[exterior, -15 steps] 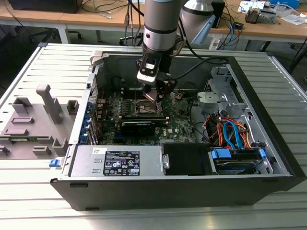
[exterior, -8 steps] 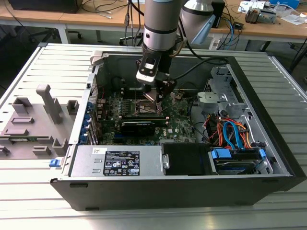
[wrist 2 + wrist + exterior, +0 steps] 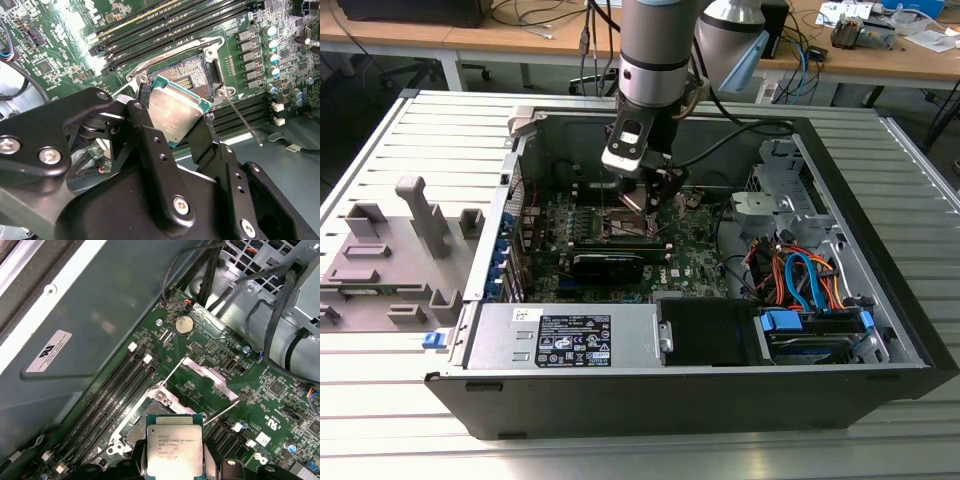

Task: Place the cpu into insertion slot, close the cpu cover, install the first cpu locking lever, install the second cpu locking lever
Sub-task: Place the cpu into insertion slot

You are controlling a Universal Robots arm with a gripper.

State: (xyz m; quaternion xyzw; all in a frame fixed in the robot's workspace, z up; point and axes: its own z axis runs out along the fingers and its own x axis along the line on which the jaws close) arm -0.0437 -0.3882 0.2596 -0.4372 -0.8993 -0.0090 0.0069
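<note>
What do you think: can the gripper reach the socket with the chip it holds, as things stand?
Probably yes: the gripper holds the chip close over the socket, the cover stands open, and nothing seems to lie between them.

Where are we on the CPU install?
Done: no step finished yet. In hand: the gripper is shut on the cpu, held over the open socket, not seated. Left: the cover stands open, and one lever and the other lever are unlatched.
</note>
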